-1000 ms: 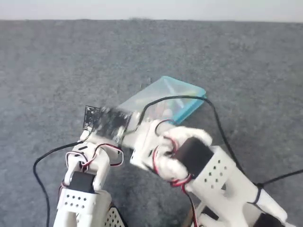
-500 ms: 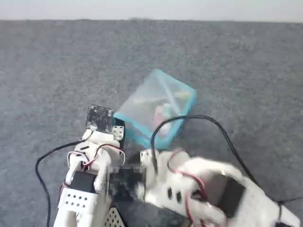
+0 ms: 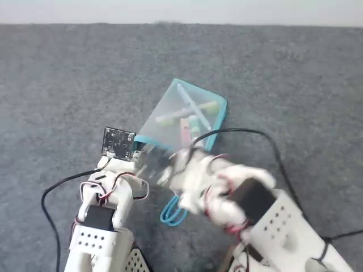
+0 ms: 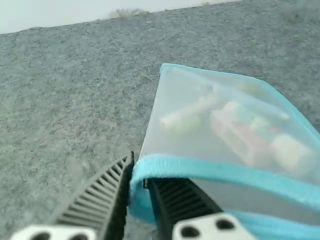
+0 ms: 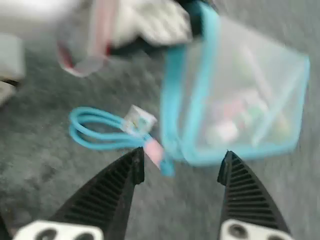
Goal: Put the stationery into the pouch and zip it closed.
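Inside the left tool [image 4: 139, 170] — blue-edged corner of the pouch [image 4: 220, 125].

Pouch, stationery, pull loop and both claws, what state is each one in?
Pouch: lying on the table, blue edge pinched; zip too blurred to judge.
Stationery: inside the pouch.
Pull loop: slack on the table, ungripped.
Left claw: shut on the pouch's blue edge.
Right claw: open, over the loop's pouch end.

Stationery [image 3: 187, 126] lies inside the pouch [image 3: 163, 113], its corner within the left tool [image 4: 138, 175].
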`<state>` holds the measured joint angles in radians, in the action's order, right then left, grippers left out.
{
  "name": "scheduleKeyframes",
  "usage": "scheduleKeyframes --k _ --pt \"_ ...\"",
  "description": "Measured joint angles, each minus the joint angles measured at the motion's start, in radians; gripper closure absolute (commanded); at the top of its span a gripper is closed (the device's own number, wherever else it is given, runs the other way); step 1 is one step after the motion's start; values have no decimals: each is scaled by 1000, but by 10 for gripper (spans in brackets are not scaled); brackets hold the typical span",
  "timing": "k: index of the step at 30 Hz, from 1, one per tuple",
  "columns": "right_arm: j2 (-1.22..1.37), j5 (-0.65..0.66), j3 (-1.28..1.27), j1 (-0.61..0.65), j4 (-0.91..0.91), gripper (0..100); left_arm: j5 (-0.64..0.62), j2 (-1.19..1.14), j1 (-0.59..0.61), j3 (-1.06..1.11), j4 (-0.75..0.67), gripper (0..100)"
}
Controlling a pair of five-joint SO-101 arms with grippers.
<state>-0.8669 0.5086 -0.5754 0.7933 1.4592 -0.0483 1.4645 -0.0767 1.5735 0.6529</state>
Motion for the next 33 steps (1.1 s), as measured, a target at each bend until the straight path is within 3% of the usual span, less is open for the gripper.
scheduleKeyframes --k 3,7,12,20,27,30,33 --pt "-60 29 -123 -103 -12 767 0 0 0 0 0 991" --pt "-114 35 -287 -126 -63 768 0 0 0 0 0 991" --pt "-120 -46 -423 -146 -227 768 0 0 0 0 0 990" --pt "-120 -115 -434 -143 -350 766 0 0 9 0 0 990" --pt "-138 -118 -433 18 -348 767 0 0 8 0 0 990" --pt "-178 -118 -399 0 -292 768 0 0 8 0 0 990" --pt "-232 -121 -368 -110 -264 768 0 0 8 0 0 990"
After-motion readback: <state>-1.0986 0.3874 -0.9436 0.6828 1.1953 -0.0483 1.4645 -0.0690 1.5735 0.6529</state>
